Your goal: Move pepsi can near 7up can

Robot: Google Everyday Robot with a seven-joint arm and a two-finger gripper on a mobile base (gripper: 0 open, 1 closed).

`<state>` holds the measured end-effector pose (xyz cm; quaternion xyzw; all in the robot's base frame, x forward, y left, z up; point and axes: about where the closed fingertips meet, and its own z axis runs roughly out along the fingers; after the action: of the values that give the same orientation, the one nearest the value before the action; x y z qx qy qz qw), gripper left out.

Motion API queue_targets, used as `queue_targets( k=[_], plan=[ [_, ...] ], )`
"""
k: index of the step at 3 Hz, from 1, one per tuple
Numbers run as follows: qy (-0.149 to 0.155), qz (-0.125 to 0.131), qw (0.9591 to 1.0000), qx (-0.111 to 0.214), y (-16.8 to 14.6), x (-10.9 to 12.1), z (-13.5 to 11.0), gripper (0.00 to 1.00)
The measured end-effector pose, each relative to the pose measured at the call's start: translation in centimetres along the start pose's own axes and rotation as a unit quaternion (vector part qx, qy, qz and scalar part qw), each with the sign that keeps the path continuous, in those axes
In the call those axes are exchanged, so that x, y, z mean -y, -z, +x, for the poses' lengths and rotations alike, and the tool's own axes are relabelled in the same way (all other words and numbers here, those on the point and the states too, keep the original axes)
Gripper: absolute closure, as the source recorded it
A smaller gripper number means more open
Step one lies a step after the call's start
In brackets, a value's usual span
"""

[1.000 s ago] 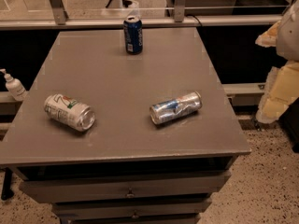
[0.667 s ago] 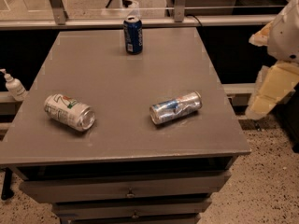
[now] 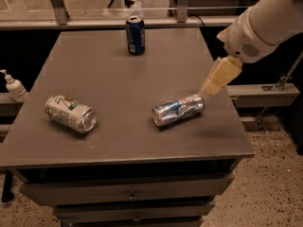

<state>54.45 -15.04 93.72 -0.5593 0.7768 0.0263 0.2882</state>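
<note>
The pepsi can (image 3: 135,35), dark blue with a silver top, stands upright at the far middle of the grey table (image 3: 118,79). The 7up can (image 3: 70,113), pale with green and red marks, lies on its side at the near left. My gripper (image 3: 217,79) reaches in from the right on a white arm (image 3: 265,22). It hovers over the table's right side, just above the right end of a lying silver can, far from the pepsi can.
A shiny silver can with blue and red marks (image 3: 178,109) lies on its side at the near right. A white pump bottle (image 3: 14,86) stands left of the table. Drawers sit below the tabletop, and a rail runs behind it.
My arm has swung in from the right edge of the view toward the table, and the gripper now hangs over the table's right side. The cans have not moved.
</note>
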Motion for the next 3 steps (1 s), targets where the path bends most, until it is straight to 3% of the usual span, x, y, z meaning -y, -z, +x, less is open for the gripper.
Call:
queue_targets(
  k=[1,2,3],
  plan=[
    [-0.029,0.008,0.9981,0.054,-3.5,2.5,-3.0,0.00],
    [-0.060,0.016,0.9908,0.120,-7.4,4.8,-6.6,0.00],
    [-0.060,0.015,0.9903,0.124,-7.5,4.7,-6.6,0.00]
  ],
)
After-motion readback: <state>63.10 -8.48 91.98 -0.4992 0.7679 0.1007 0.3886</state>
